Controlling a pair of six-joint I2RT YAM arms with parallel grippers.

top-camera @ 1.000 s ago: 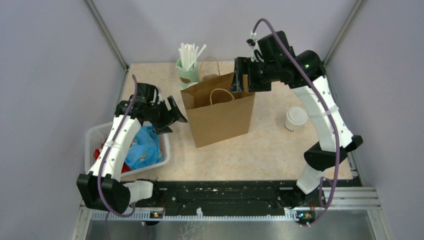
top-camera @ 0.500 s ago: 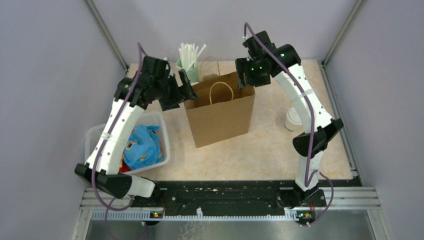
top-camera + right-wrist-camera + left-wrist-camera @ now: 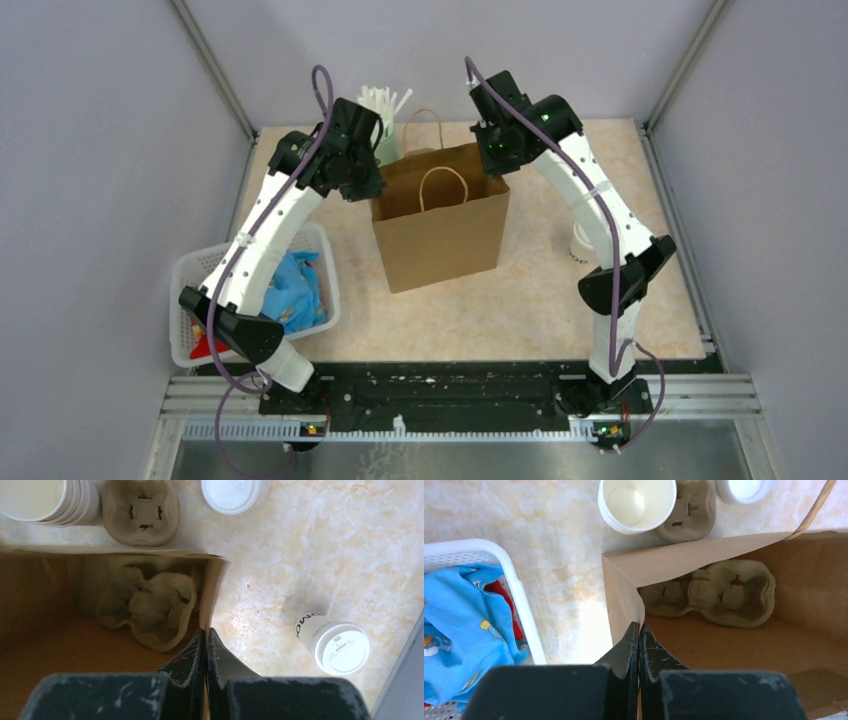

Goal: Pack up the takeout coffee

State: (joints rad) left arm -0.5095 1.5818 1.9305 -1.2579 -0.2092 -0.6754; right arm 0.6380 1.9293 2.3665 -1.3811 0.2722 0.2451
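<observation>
The takeout coffee, a cream-white paper cup with dark lettering and a white plastic lid, stands on the beige marbled table, apart from the brown paper bag, on its right. The left gripper pinches the bag's left rim, the right gripper its right rim; a brown pulp carrier lies inside

A brown paper bag is standing open mid-frame in the overhead view on the marbled table, with a pulp cup carrier lying on its floor. Along the top of the wrist views, a second carrier is sitting between a stack of lidless cups and a white lid. At lower left, a white basket is holding blue cloth.
</observation>
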